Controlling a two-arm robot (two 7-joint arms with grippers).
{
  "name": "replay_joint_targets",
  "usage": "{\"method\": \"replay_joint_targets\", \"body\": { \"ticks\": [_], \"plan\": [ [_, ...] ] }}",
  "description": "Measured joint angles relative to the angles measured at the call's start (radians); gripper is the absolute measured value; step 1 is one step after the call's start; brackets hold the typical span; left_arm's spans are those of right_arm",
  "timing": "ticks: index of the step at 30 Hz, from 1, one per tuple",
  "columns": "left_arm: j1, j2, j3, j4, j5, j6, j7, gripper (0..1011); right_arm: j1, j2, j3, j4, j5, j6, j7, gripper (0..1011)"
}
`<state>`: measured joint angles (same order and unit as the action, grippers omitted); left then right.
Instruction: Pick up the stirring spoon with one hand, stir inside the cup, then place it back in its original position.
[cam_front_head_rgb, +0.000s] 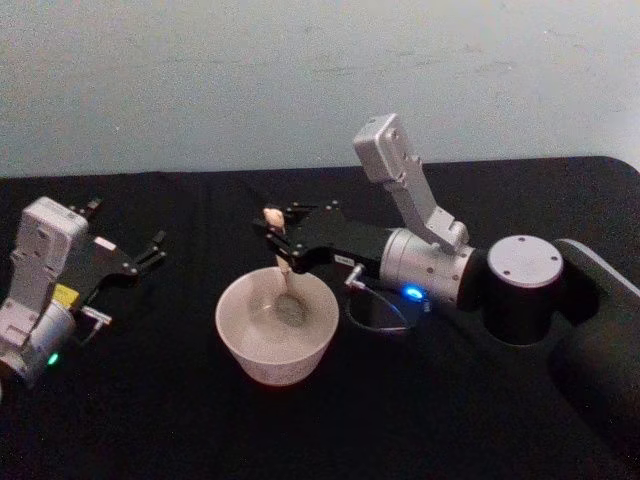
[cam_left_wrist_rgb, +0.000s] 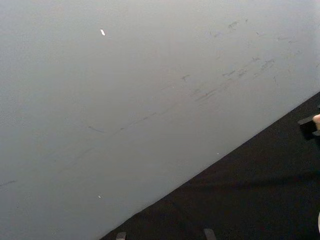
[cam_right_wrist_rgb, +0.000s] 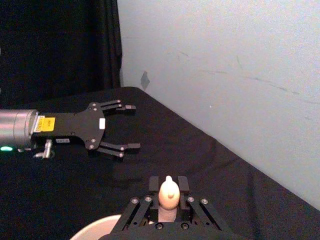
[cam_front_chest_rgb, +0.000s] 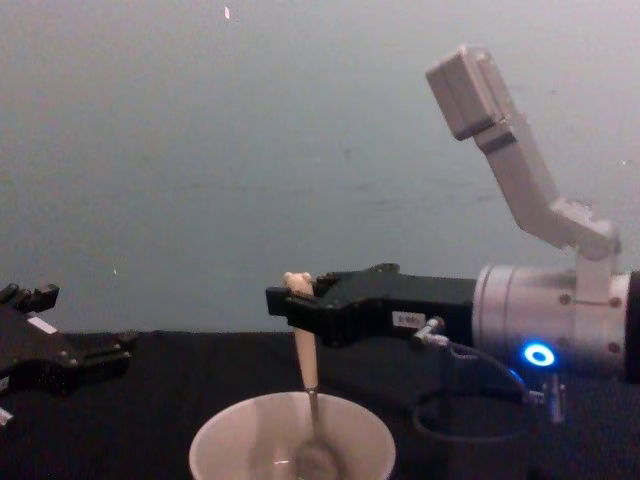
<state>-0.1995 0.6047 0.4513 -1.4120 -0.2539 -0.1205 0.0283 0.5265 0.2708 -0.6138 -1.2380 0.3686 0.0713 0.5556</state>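
1. Right gripper clamped on stirring spoon handle top, above cup.
2. Spoon axis approx upright, bowl end down inside cup, right below jaws.
3. Left gripper open, idle well to the left.

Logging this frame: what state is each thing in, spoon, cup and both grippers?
spoon: nearly upright, bowl end down in the cup, handle clamped.
cup: upright on the table, holding the spoon's bowl end.
right gripper: shut on the spoon's handle, above the cup.
left gripper: open, empty, off to the left.
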Motion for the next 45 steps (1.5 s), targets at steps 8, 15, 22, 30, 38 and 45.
{"method": "replay_joint_targets", "body": {
  "ticks": [8,15,22,30,38,45],
  "plan": [
    [0.000,0.000,0.000,0.000,0.000,0.000,0.000,1001,-0.056,0.061,0.010,-0.100,0.004,0.018,0.017,214],
    [0.000,0.000,0.000,0.000,0.000,0.000,0.000,1001,-0.097,0.102,0.003,-0.173,0.020,0.032,0.044,214],
    [0.000,0.000,0.000,0.000,0.000,0.000,0.000,1001,-0.104,0.103,-0.030,-0.187,0.025,0.033,0.067,214],
    [0.000,0.000,0.000,0.000,0.000,0.000,0.000,1001,-0.080,0.066,-0.060,-0.155,0.024,0.031,0.072,214],
    [0.000,0.000,0.000,0.000,0.000,0.000,0.000,1001,-0.058,0.041,-0.070,-0.138,0.025,0.023,0.073,214],
    [0.000,0.000,0.000,0.000,0.000,0.000,0.000,1001,-0.044,0.024,-0.061,-0.113,0.032,0.015,0.055,214]
  ]
}}
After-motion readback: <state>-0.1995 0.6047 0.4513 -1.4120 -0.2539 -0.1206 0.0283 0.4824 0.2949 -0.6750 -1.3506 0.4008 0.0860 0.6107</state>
